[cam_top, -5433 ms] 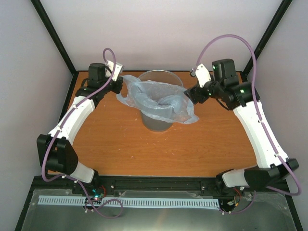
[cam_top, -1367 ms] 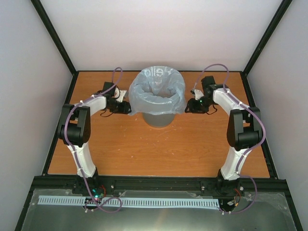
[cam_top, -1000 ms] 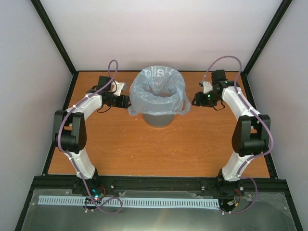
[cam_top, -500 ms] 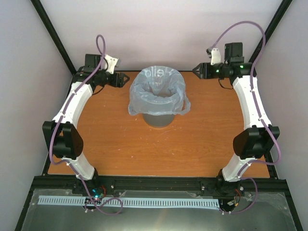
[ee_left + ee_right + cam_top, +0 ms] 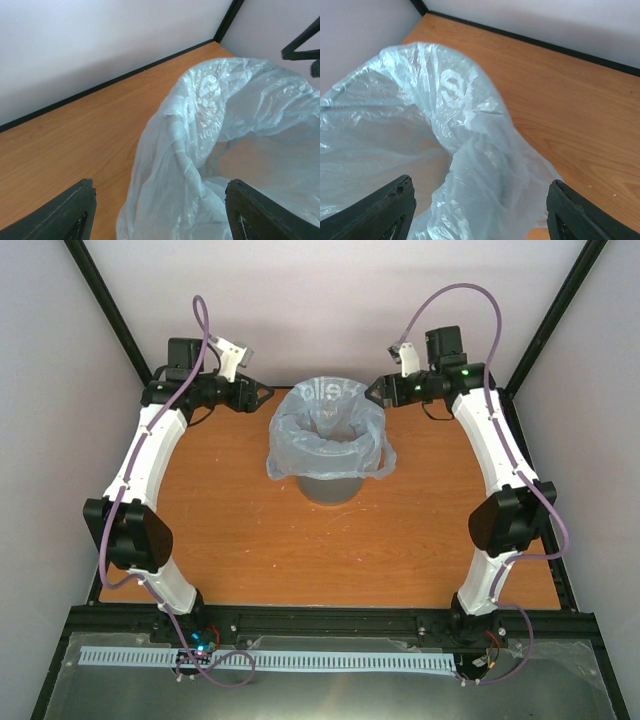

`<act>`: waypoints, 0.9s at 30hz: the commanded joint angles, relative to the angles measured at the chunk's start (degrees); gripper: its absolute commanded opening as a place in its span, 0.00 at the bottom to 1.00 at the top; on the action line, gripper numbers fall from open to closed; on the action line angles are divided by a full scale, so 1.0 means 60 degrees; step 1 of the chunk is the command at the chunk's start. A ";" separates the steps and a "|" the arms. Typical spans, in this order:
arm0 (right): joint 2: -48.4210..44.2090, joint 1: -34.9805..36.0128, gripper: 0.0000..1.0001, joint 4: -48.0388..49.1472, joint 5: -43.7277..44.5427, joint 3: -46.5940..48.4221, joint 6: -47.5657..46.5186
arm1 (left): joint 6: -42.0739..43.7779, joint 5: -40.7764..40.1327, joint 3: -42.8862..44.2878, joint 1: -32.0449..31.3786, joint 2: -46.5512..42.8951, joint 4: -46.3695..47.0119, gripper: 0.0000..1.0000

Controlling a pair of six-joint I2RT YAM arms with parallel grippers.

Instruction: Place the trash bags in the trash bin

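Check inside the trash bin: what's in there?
A translucent pale blue trash bag lines the trash bin, its mouth open and folded out over the rim. Nothing else shows inside. The bag hides the rim and upper wall; the bin's bottom is not clear.

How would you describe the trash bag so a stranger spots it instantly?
Start at the orange-brown wooden table; toward its far middle stands a round translucent grey plastic bin. The crinkly, pale blue plastic bag lines it, its mouth folded over the rim. It alone is wrinkled and floppy.
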 commanded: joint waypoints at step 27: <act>-0.0420 0.1823 0.48 -0.1070 -0.1906 -0.1446 -0.1633 | 0.4019 0.0194 0.0913 -0.1377 -0.1591 -0.4683 0.69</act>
